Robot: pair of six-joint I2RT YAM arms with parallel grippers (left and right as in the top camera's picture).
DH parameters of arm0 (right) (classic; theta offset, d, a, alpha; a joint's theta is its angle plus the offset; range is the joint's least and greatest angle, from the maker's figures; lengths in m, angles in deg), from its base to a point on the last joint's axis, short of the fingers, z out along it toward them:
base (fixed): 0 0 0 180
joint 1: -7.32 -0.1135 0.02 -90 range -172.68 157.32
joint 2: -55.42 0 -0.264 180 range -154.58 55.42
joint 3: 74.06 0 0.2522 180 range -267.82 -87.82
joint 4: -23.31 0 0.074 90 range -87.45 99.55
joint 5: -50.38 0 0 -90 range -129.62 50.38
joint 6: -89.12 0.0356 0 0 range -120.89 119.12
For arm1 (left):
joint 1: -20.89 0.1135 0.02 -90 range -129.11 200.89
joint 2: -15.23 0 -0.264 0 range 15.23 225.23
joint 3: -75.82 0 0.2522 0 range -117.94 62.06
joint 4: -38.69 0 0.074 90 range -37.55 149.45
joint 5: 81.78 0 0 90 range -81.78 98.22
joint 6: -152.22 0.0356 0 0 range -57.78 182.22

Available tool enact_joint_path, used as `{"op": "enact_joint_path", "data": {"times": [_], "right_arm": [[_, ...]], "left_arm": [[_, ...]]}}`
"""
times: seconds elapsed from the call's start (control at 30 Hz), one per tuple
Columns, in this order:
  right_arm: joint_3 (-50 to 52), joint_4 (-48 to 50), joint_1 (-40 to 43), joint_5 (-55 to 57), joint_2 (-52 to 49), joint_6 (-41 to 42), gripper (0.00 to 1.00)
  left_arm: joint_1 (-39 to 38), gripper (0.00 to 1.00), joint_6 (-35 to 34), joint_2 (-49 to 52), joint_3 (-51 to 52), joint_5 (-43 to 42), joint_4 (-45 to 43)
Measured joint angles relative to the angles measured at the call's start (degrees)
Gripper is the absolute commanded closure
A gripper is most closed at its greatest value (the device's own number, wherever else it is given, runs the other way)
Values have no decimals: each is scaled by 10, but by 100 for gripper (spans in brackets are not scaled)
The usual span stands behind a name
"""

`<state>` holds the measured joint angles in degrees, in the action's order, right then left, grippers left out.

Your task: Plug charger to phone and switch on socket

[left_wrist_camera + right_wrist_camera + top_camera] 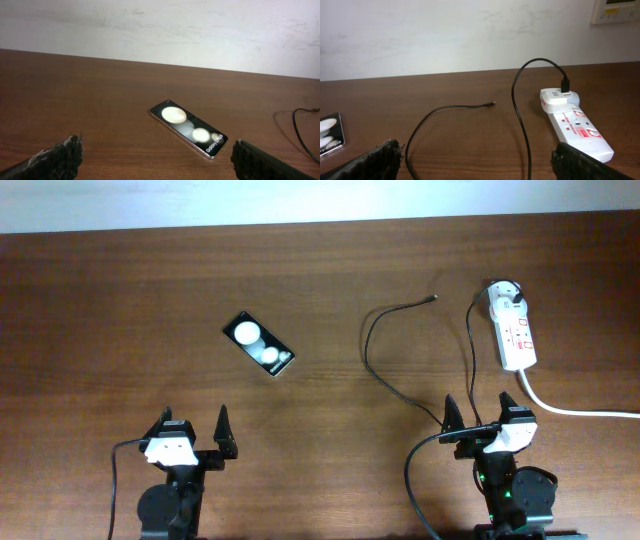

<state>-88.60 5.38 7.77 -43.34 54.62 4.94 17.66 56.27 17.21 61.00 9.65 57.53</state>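
The phone lies flat on the table left of centre, black with two white round patches; it also shows in the left wrist view. The charger cable is thin and black, looping from the adapter on the socket to its free tip, which lies on the table; it shows in the right wrist view too. The socket is a white strip at the far right. My left gripper is open and empty, near the front edge. My right gripper is open and empty, over the cable.
The thick white cord runs from the socket to the right edge. A pale wall stands behind the table's far edge. The wooden table is bare at the left.
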Motion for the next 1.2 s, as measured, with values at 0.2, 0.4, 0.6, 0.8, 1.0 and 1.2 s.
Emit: {"op": "enact_joint_path", "data": {"times": [0.2,0.4,0.6,0.8,1.0,1.2], "right_arm": [[0,0,0,0,0,0,1],[0,0,0,0,0,0,1],[0,0,0,0,0,0,1],[0,0,0,0,0,0,1],[0,0,0,0,-1,0,1],[0,0,0,1,-2,0,1]], "left_arm": [[0,1,0,0,0,0,0],[0,1,0,0,0,0,0],[0,1,0,0,1,-64,-38],[0,1,0,0,-64,-126,45],[0,1,-1,65,-218,-133,164],[0,1,-5,306,-439,-139,341]]}}
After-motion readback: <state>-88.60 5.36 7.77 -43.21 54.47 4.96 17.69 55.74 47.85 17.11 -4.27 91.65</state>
